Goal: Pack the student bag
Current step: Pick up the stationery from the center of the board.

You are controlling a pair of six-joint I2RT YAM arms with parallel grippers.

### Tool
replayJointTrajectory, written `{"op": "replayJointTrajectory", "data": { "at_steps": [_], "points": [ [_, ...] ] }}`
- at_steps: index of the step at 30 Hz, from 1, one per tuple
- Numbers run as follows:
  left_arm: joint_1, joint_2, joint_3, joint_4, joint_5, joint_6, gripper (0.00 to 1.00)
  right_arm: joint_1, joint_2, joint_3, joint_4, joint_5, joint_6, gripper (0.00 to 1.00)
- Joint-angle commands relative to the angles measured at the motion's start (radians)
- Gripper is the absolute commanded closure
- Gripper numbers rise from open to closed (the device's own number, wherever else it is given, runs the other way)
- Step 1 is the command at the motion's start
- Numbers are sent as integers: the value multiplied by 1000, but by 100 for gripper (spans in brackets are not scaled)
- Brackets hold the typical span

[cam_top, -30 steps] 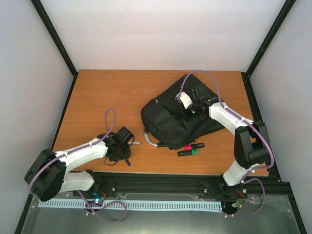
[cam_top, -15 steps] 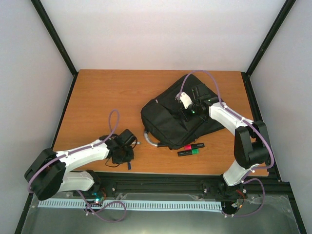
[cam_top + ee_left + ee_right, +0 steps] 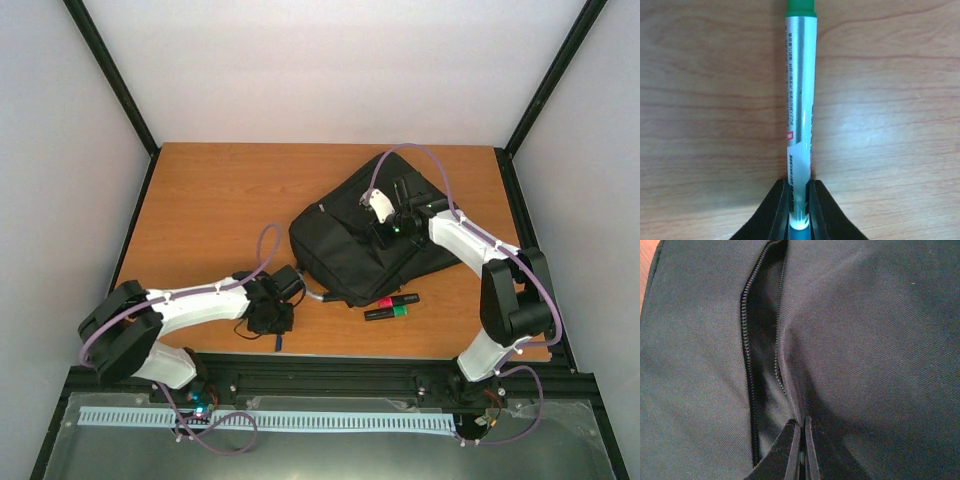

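- Overhead, layout: the bag (image 3: 350, 245) lies flat on the counter (image 3: 210, 200), right of centre and towards the far side. Its grey loop handle (image 3: 312, 287) sits at the near-left end. Two markers (image 3: 392, 306), one red-capped and one green-capped, lie just beside its near edge.
- Overhead, arms: the left gripper (image 3: 272, 310) is low over the counter, near the loop handle but apart from the bag. The right gripper (image 3: 385, 228) is down on top of the bag.
- Left wrist view: the jaws are closed on a pen (image 3: 800, 100) with a silver barrel and a green end. They grip it partway along; the green end sticks out ahead over bare wood, the blue end behind.
- Right wrist view: the jaws are pressed together, pinching a fold of black cloth at the edge of the zip opening (image 3: 762, 365). The opening gapes as a narrow slit.
- Handling, judged: the bag is soft and limp. Its cloth should fold and drag rather than lift as one piece, and the slit will likely sag shut unless its edge is held up.
- Where to hold, judged: the zip edge, the loop handle or a strap. The flat panel offers little to pinch.
- Pen, judged: hard and smooth, so it may swivel in the grip. Feed it lengthwise along the slit.
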Motion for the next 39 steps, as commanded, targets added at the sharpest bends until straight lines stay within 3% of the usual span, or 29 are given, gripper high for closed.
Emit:
{"op": "replayJointTrajectory", "data": {
  "at_steps": [1, 6, 9, 17, 26, 30, 33, 39],
  "points": [
    [-18, 69, 40, -51, -14, 110, 90, -8, -17, -17, -39, -9, -10, 97],
    [-18, 141, 81, -153, -101, 151, 75, -11, -12, -16, -38, -10, -11, 97],
    [-18, 155, 85, -165, -109, 148, 73, -11, -8, -17, -39, -12, -11, 97],
    [-18, 160, 89, -156, -89, 140, 87, -10, -8, -17, -40, -15, -11, 97],
    [-18, 40, 144, -197, -61, 162, 97, -12, -34, -17, -40, -16, -8, 97],
    [-18, -71, 155, -48, 53, 229, 99, -13, -71, -23, -30, -4, -2, 97],
    [-18, -155, 145, 77, 51, 239, 99, -15, -105, -27, -21, 23, 0, 97],
    [-18, -105, 252, 276, 35, 275, 99, -15, -162, -38, -16, 19, 3, 97]
  ]
}}
